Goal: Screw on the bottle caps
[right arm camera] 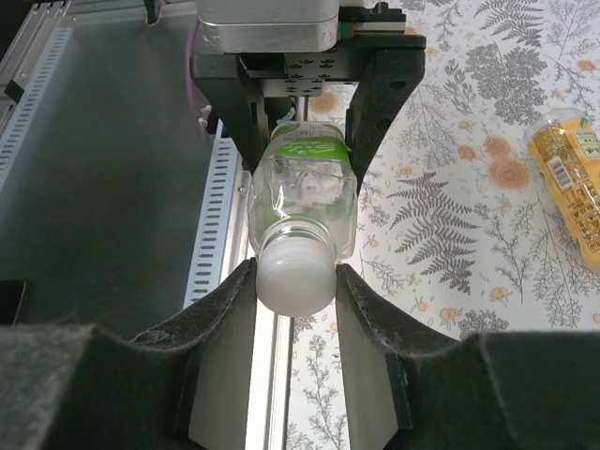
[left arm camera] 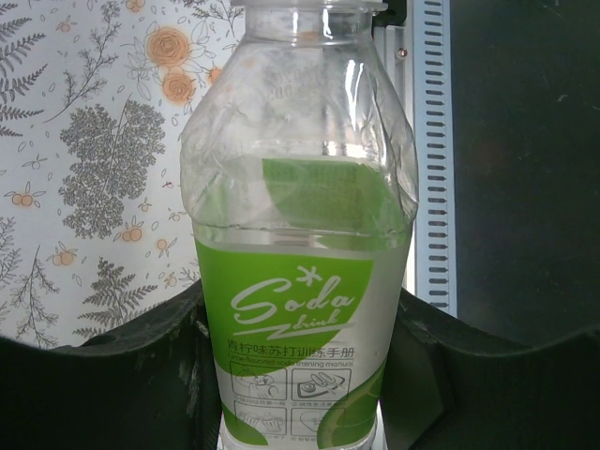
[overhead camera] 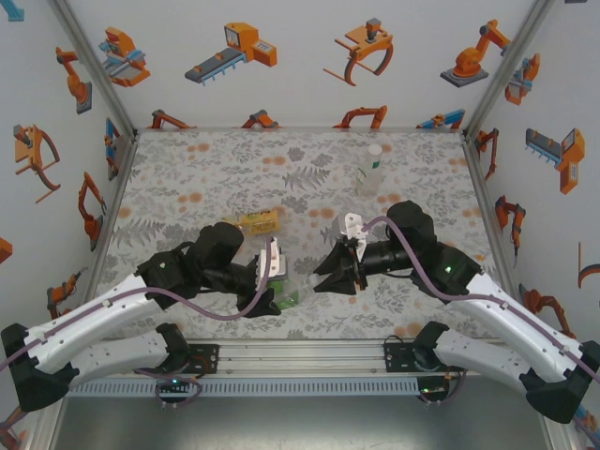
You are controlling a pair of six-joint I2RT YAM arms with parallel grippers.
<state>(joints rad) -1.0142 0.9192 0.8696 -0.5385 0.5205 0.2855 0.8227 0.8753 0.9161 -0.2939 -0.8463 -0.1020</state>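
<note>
Left end effector (left arm camera: 300, 309): clenched on the green-labelled bottle (left arm camera: 300, 187). In your left wrist view a finger presses each side of the label and the neck points away from the camera.

Right end effector (right arm camera: 295, 279): clamped on the pale whitish cap (right arm camera: 292, 281). Both pads touch the cap's sides, and the cap sits on the mouth of that same bottle.

Position: the bottle is held tilted in the air, cap end higher, between the two arms, over the near edge of the surface (overhead camera: 187, 178). Its cap end faces your right arm.

You cannot tell from these views how far the cap is threaded.

The yellow-amber bottle (right arm camera: 567, 178) lies on its side on the surface, well apart from the gripped bottle.

The tall clear bottle (overhead camera: 372, 167) stands upright toward the far right of the surface.
</note>
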